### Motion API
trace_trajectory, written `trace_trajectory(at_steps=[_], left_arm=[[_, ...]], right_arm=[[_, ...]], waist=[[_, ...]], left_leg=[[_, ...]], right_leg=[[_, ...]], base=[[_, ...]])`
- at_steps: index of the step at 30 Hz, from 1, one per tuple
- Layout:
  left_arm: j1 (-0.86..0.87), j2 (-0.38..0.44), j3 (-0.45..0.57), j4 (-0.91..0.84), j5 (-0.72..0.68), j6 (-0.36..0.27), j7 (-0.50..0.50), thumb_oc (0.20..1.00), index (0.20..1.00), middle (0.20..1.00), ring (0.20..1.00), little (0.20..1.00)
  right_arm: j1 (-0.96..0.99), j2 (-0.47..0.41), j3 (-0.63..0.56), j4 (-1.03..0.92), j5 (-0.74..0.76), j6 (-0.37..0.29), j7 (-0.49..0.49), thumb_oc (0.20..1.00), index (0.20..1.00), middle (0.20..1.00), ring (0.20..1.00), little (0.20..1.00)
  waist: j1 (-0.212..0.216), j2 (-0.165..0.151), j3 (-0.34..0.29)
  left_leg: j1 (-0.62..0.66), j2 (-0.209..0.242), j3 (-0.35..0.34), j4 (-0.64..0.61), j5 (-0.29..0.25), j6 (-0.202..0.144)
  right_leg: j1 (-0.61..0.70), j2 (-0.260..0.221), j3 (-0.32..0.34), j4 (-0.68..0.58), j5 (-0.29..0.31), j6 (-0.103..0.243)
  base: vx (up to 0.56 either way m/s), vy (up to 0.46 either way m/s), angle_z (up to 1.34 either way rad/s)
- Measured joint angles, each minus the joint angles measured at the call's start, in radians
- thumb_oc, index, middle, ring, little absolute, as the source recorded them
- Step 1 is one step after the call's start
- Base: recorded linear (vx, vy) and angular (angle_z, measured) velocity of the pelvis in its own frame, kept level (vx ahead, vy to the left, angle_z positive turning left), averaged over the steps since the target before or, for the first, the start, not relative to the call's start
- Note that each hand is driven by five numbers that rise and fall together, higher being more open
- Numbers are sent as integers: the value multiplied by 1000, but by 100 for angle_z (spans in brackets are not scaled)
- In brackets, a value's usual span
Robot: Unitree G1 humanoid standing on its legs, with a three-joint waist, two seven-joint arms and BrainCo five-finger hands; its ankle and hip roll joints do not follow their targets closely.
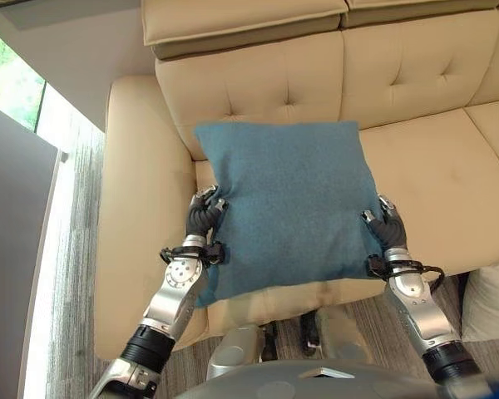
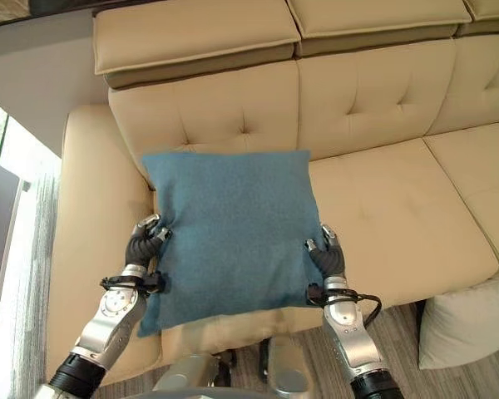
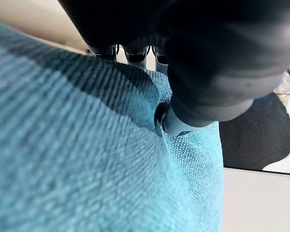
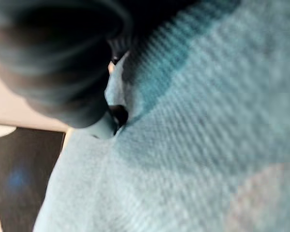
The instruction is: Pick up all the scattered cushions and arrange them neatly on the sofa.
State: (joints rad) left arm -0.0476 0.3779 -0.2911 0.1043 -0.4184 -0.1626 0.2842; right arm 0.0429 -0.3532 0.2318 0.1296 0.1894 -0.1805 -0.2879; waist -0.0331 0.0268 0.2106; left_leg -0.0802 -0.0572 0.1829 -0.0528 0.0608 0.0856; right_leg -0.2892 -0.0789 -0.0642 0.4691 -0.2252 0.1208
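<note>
With both hands, left [image 1: 205, 213] and right [image 1: 388, 226], pinching the blue cushion's [image 1: 287, 204] side edges over the sofa [image 1: 432, 179] seat's left end, we should lower it evenly against the backrest, while the right eye view adds a white cushion [image 2: 466, 324] on the floor.

The teal cushion [image 1: 283, 204] is a matt woven cloth, and up close in the wrist views the weave looks coarse and ribbed with a slightly fuzzy nap. The sofa [image 2: 382, 100] is a smooth cream upholstery, leather-like with a soft low sheen, button-tufted on the backrest and stitched at the seams. The left hand [image 1: 204, 214] and right hand [image 1: 388, 226] have shiny silver metal-looking fingertips and dark ribbed rubbery covers, and the floor [image 1: 75, 216] is a grey streaky carpet-like surface.
</note>
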Motion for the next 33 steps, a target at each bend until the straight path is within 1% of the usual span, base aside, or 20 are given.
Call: trace_trajectory(at_steps=[2, 3, 5, 6, 7, 10, 11, 13, 16, 17, 18, 19, 21, 23, 24, 25, 27, 30, 31, 33], left_arm=[[-9, 2, 7, 0, 0, 0, 3, 200, 200, 200, 200, 200], [-13, 3, 27, 1, -1, 0, 5, 200, 200, 200, 200, 200], [-4, -10, 38, 0, 0, -1, 5, 200, 200, 200, 200, 200], [4, -9, 44, 0, 0, -1, 5, 200, 200, 200, 200, 200], [27, -17, 58, -1, 0, -1, 6, 200, 200, 200, 200, 200], [92, -85, 57, -4, -3, -2, 8, 200, 200, 200, 200, 200], [105, -101, 41, -4, -3, -1, 14, 200, 200, 200, 200, 200], [95, -103, 2, -5, -2, -2, 46, 200, 200, 200, 200, 200], [-7, -97, -26, -1, 2, -3, 93, 200, 200, 200, 200, 200], [-63, -93, -27, 3, 14, -10, 118, 200, 200, 200, 200, 200], [-123, -98, -27, 21, 18, -14, 133, 200, 200, 200, 200, 200], [-173, -98, -25, 51, 19, -20, 153, 200, 200, 200, 200, 200], [-320, -89, -18, 150, 20, -33, 196, 200, 200, 200, 200, 200], [-400, -75, -18, 190, 32, -41, 208, 200, 200, 200, 200, 200], [-427, -65, -25, 209, 45, -41, 215, 200, 200, 200, 200, 200], [-565, -27, -46, 300, 59, -45, 233, 200, 200, 200, 200, 200], [-671, -8, -65, 355, 60, -45, 248, 200, 200, 200, 200, 200], [-638, -12, -61, 316, 89, -51, 268, 200, 200, 200, 200, 200], [-719, -7, -68, 393, 108, -41, 312, 200, 200, 200, 200, 200], [-1019, 54, -132, 632, 136, -41, 350, 200, 200, 200, 200, 200]], right_arm=[[-23, 0, 2, 1, -7, 1, 0, 200, 200, 200, 200, 200], [-55, 0, 6, 4, -16, 1, 1, 200, 200, 200, 200, 200], [-51, 4, 13, 4, -16, 2, 2, 200, 200, 200, 200, 200], [-44, 14, 14, 4, -17, 3, 4, 200, 200, 200, 200, 200], [-40, 28, 15, 6, -17, 8, 5, 200, 200, 200, 200, 200], [-28, 22, 3, 5, -18, 11, -4, 200, 200, 200, 200, 200], [-24, 16, -4, 5, -19, 11, -13, 200, 200, 200, 200, 200], [-25, -21, -3, -1, -65, 11, -53, 200, 200, 200, 200, 200], [-135, -69, 5, 3, -120, 11, -118, 200, 200, 200, 200, 200], [-212, -86, 17, 17, -144, 12, -150, 200, 200, 200, 200, 200], [-284, -102, 15, 34, -163, 12, -168, 200, 200, 200, 200, 200], [-354, -100, 23, 72, -172, 13, -190, 200, 200, 200, 200, 200], [-530, -115, 61, 180, -183, 15, -217, 200, 200, 200, 200, 200], [-611, -152, 79, 235, -208, 17, -230, 200, 200, 200, 200, 200], [-642, -163, 95, 263, -212, 18, -232, 200, 200, 200, 200, 200], [-774, -197, 132, 342, -214, 36, -246, 200, 200, 200, 200, 200], [-835, -202, 132, 358, -235, 50, -274, 200, 200, 200, 200, 200], [-794, -204, 135, 315, -253, 51, -306, 200, 200, 200, 200, 200], [-867, -166, 164, 378, -338, 85, -364, 200, 200, 200, 200, 200], [-1127, -144, 243, 555, -396, 96, -427, 200, 200, 200, 200, 200]], waist=[[11, 3, 5], [24, 11, 18], [28, 5, 17], [28, -8, 18], [28, -20, 9], [24, -2, -10], [20, -1, -23], [16, 9, -35], [26, 36, -33], [26, 50, -25], [28, 81, -3], [31, 91, 4], [42, 95, 6], [43, 91, 17], [42, 90, 18], [40, 90, 18], [30, 89, 19], [25, 84, 22], [11, 72, 30], [2, 53, 23]], left_leg=[[-8, 2, 4, 0, -2, 3], [-10, 3, 7, 1, -4, 5], [0, 1, -4, 3, -6, -7], [13, 2, -14, -3, -4, -25], [25, 13, -28, -17, -3, -60], [40, 93, -52, -41, 14, -114], [32, 115, -57, -40, 23, -122], [5, 145, -67, -39, 38, -134], [-150, 147, -86, -33, 109, -112], [-211, 150, -90, -31, 130, -110], [-243, 160, -91, -35, 130, -113], [-274, 165, -91, -32, 137, -122], [-356, 171, -93, -33, 130, -152], [-390, 168, -97, -35, 139, -162], [-398, 166, -97, -35, 139, -162], [-449, 157, -97, -36, 157, -151], [-481, 153, -98, -38, 168, -140], [-463, 137, -97, -38, 173, -134], [-454, 130, -102, -33, 180, -126], [-534, 131, -103, -21, 180, -126]], right_leg=[[-1, -22, 0, -33, 1, 1], [25, -92, -8, -134, 34, 19], [88, -143, -14, -265, 108, 31], [129, -149, -19, -335, 147, 35], [187, -131, -33, -428, 230, 35], [271, -42, -63, -566, 280, -3], [266, -15, -76, -562, 282, -24], [245, 16, -91, -563, 275, -34], [112, 26, -117, -562, 309, -63], [57, 26, -126, -562, 318, -63], [28, 37, -141, -562, 327, -67], [-2, 42, -144, -559, 336, -70], [-101, 42, -143, -524, 342, -67], [-143, 40, -143, -506, 342, -69], [-154, 38, -143, -500, 339, -71], [-211, 26, -144, -487, 341, -73], [-240, 23, -146, -488, 346, -75], [-218, 3, -143, -488, 341, -68], [-212, -14, -141, -479, 329, -51], [-288, -10, -143, -484, 329, -50]], base=[[60, -78, -17], [77, -107, -10], [118, -122, 10], [129, -121, 30], [170, -171, 23], [112, -167, 15], [8, -166, 15], [-162, -147, 14], [-238, -66, 28], [-166, -41, 28], [-162, -35, 22], [-127, -26, 5], [-59, -13, -4], [-34, -8, 6], [0, 0, 0], [1, -8, 3], [3, 0, 13], [13, 21, 11], [42, 40, 0], [52, 12, -10]])
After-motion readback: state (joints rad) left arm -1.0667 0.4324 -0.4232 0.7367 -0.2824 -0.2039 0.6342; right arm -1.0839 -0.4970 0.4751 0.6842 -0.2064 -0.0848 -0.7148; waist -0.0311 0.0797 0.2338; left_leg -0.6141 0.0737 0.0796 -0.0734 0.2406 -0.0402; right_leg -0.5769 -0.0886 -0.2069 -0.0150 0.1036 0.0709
